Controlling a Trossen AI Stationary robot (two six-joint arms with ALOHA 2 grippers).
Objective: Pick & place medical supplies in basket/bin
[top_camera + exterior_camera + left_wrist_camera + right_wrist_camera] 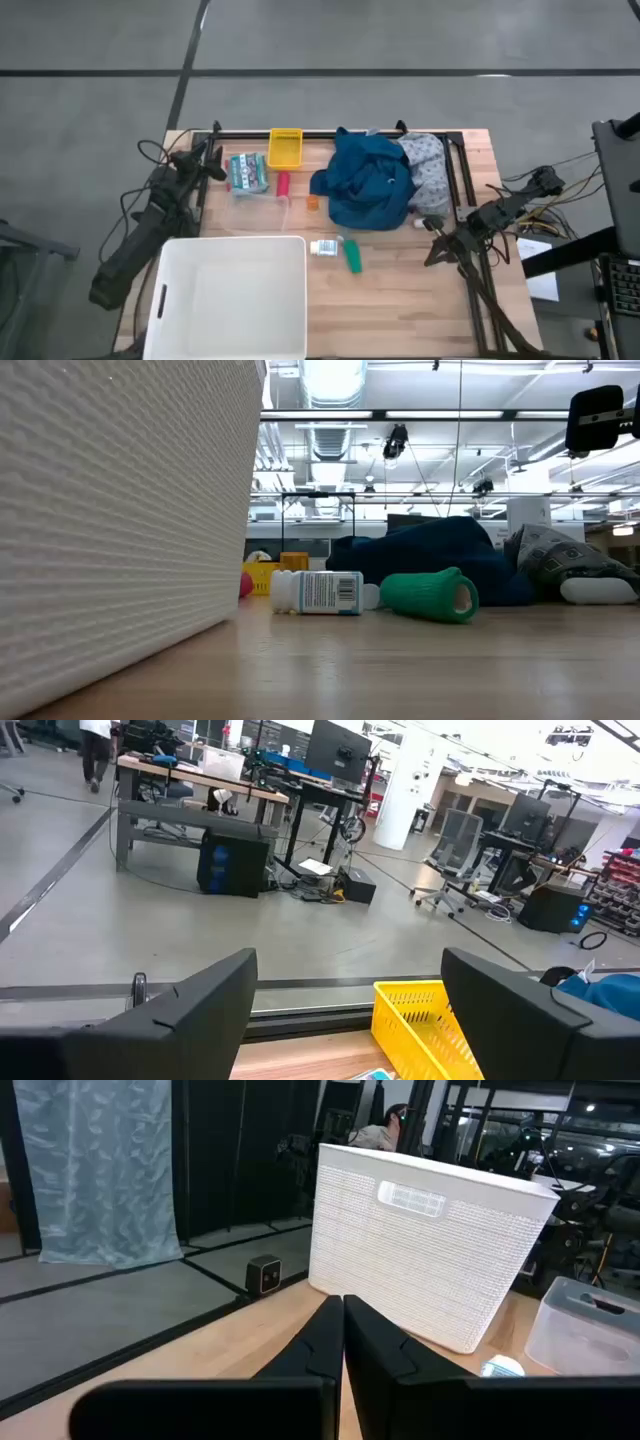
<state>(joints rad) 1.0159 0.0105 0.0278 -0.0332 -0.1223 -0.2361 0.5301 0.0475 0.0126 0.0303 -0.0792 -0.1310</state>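
From above, the white bin [230,298] sits at the near-left corner of the wooden surface [420,300], nothing visible inside it, while the supplies lie scattered beyond: a blue garment [368,180] heaped against a grey speckled cloth [428,170], a green bottle [353,258] beside a white labelled bottle [323,247], a red tube [283,184], a small orange item [313,202], a yellow basket [285,148] and a boxed pack [246,171]. Both arms wait at the edges, the left claw [212,160] near the far-left corner, the right claw [437,240] just off the garment's near side, so the task appears to stand at its first pick. At surface level, the bin's textured wall [120,510] fills the left, with the white bottle [318,592] and green bottle [432,595] lying on their sides before the garment [440,555]. The left wrist camera shows its claw [350,1010] spread wide, the yellow basket [420,1020] between the fingers. The right wrist camera shows its claw [343,1330] clenched on nothing, facing the bin [425,1240]. The next move probably requires that claw to open and descend on a nearby bottle.
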